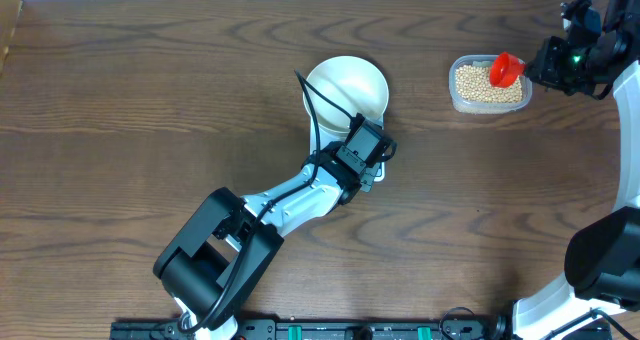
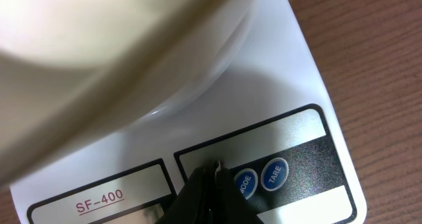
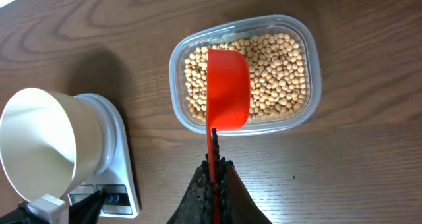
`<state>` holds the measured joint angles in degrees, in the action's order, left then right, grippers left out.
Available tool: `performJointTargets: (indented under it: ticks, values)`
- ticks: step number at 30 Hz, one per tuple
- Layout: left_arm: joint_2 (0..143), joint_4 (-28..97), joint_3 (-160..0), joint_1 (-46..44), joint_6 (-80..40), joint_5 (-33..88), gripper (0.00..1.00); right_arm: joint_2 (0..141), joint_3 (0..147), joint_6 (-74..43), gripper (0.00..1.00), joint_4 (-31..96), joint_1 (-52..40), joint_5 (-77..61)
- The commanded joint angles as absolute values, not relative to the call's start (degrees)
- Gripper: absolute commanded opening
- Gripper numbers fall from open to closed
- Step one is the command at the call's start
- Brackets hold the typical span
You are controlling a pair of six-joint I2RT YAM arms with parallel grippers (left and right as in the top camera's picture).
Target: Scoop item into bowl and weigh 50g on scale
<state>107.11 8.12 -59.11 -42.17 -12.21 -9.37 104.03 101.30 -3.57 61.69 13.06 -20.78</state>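
Observation:
The white bowl (image 1: 346, 88) stands empty on the white scale (image 2: 300, 85), which it largely hides from overhead. My left gripper (image 2: 214, 168) is shut, its tip down on the scale's front panel just left of the blue MODE button (image 2: 244, 182) and TARE button (image 2: 274, 174). The tan beans (image 3: 277, 72) fill a clear tub (image 3: 311, 95) at the right. My right gripper (image 3: 214, 168) is shut on the handle of a red scoop (image 3: 227, 85), whose cup hangs over the beans with none showing in it.
The left arm (image 1: 290, 200) lies diagonally across the table from the near edge up to the scale. The right arm's base (image 1: 600, 260) stands at the near edge, towards the right. Bare wood (image 1: 150, 100) stretches left of the bowl.

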Motion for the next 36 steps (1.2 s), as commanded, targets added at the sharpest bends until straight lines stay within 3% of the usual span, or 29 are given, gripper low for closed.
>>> performJointTargets:
  ticks: [1, 36]
  values:
    - [112.84, 12.4, -55.61, -41.82, -12.71, -8.45, 0.07, 103.28, 102.26, -2.61, 0.01, 61.73, 13.41, -21.37]
    - [111.72, 11.46, -55.61, -41.82, -13.15, -11.07, 0.07, 103.28, 102.26, -2.46, 0.01, 61.98, 13.41, -21.39]
